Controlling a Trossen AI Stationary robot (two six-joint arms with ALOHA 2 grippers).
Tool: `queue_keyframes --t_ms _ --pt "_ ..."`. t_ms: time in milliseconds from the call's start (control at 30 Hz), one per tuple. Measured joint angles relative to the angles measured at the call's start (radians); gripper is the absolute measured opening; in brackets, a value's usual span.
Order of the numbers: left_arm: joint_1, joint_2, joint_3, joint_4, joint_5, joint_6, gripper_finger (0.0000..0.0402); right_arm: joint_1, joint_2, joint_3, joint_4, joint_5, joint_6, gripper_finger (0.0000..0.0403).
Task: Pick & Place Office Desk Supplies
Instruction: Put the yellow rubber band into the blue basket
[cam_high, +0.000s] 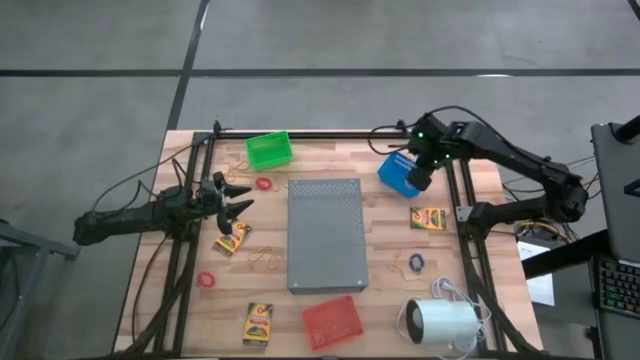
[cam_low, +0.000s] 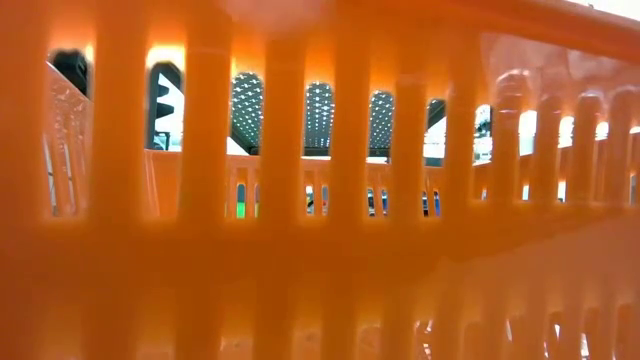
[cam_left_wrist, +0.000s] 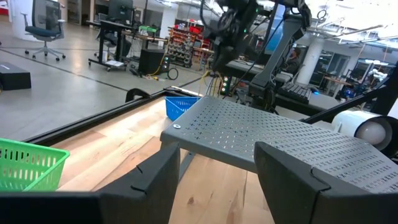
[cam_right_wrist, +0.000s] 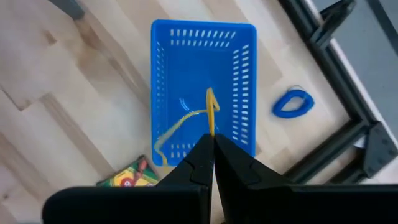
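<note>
Up near the table's (cam_high: 150, 240) far right corner, the right gripper (cam_right_wrist: 211, 144) hangs over the blue basket (cam_right_wrist: 202, 87), its fingers pressed together on a thin tan rubber band (cam_right_wrist: 186, 121) that dangles into the basket. A blue rubber ring (cam_right_wrist: 292, 102) lies just beside the basket, and a crayon box (cam_right_wrist: 127, 177) sits near it. Over by the left edge, the left gripper (cam_high: 238, 197) hovers with its fingers apart above another crayon box (cam_high: 232, 238), to the left of the grey perforated slab (cam_high: 325, 235).
</note>
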Motion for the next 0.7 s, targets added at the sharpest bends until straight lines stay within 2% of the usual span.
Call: queue_keyframes --t_ms 400,700 --pt "0.0 0.0 0.0 0.0 0.0 0.0 0.0212 0.0 0.002 -0.227 0.296 -0.007 0.03 0.0008" --pt "0.0 0.0 0.0 0.0 0.0 0.0 0.0212 0.0 0.002 -0.359 0.429 -0.007 0.112 0.0008"
